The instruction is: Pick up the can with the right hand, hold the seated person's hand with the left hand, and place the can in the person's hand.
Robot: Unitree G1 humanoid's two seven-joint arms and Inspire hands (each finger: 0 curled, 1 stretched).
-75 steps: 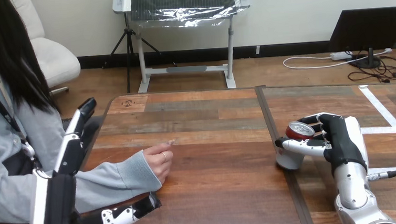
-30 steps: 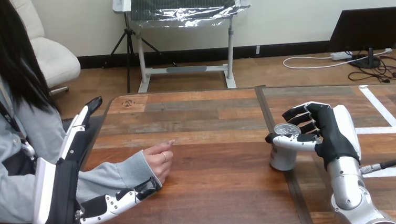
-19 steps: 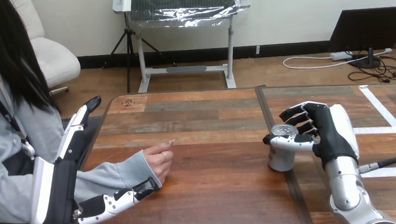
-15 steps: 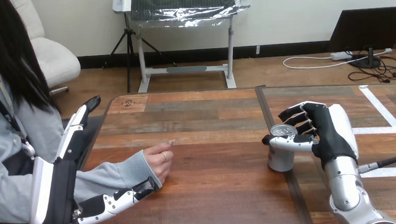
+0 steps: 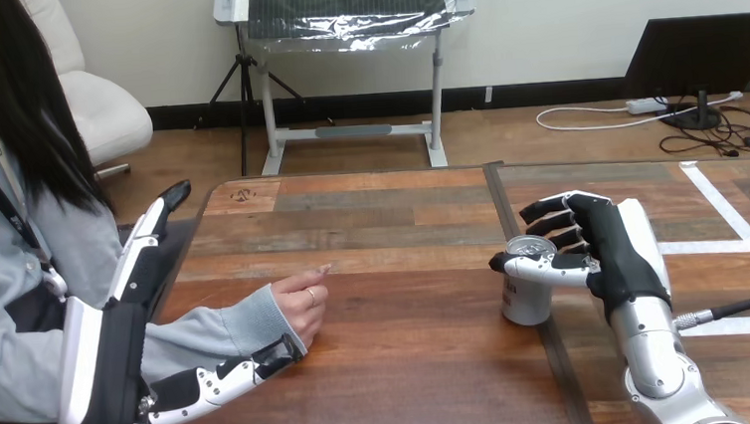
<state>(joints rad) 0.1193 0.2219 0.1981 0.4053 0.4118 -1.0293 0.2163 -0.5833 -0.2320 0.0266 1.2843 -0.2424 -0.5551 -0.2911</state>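
**A:** Step in hand?

**B:** Carry, I'd say. Right hand [image 5: 613,245] has the can [image 5: 527,289] over the table [image 5: 412,369]. The person's hand [image 5: 303,302] lies well apart from it, at 9 o'clock from the can.

**A:** How to do it well?

**B:** Hold the can upright and travel level toward 9 o'clock. Squeeze no harder than needed; thin wall probably dents. Person's hand rests loosely curled on the wood, not palm-up. So the left hand should close and steady it before the can arrives. Then release only once the palm bears the weight.

**A:** Right fingers?

**B:** Thumb [image 5: 539,265] crosses the near side just under the rim. Fingers [image 5: 551,222] stand open and apart, at 1 o'clock of the can's top. Not firmly wrapped. Can't tell if the base clears the wood.

**A:** Left?

**B:** Left hand [image 5: 113,370] is spread wide and grips nothing. One digit [image 5: 218,383] hovers straight above the wood at 6 o'clock of the grey sleeve [image 5: 220,333]. Its tip is just beside the heel of the person's hand. The rest point toward 12 o'clock past the forearm's far side. It brackets the wrist without clamping. Touching or not, can't tell.
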